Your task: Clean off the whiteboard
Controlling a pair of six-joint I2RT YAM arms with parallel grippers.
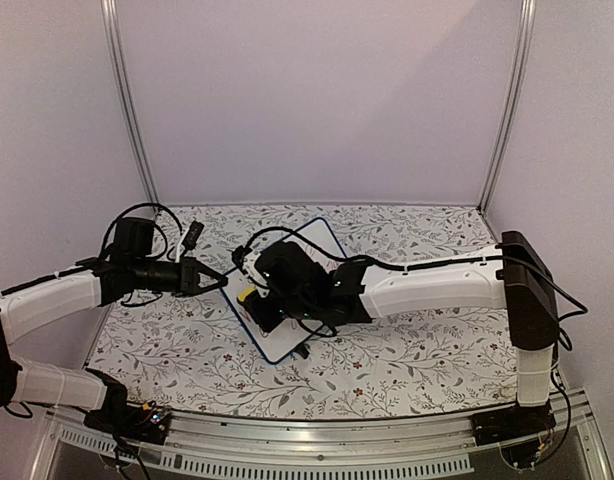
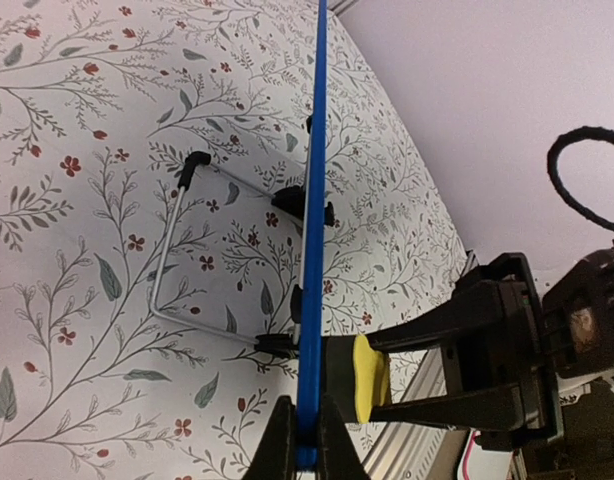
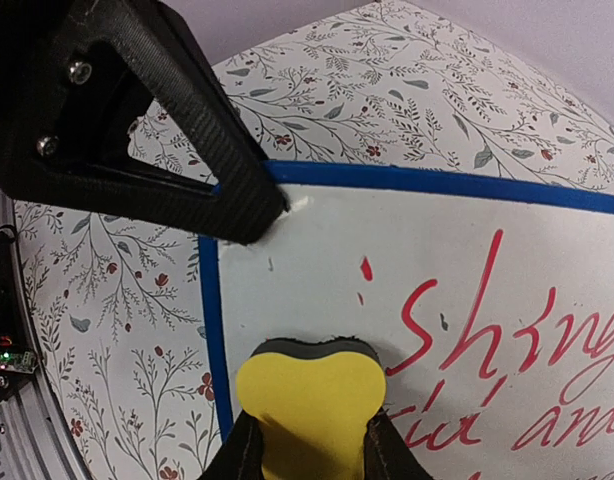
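The whiteboard (image 1: 309, 243) with a blue frame stands tilted at the table's middle. Red handwriting (image 3: 507, 330) covers its face (image 3: 387, 240). My left gripper (image 1: 219, 282) is shut on the board's left frame edge, which the left wrist view shows edge-on (image 2: 312, 200) between the jaws (image 2: 307, 410). My right gripper (image 3: 309, 435) is shut on a yellow eraser (image 3: 305, 400), whose dark pad presses on the board's face near the left edge, just left of the writing. The eraser also shows in the left wrist view (image 2: 368, 378) and the top view (image 1: 246, 294).
A floral cloth (image 1: 407, 350) covers the table. A wire stand (image 2: 167, 270) props the board from behind. Pale walls enclose the back and sides. A metal rail (image 1: 337, 440) runs along the near edge. The left gripper's finger (image 3: 187, 130) lies over the board's corner.
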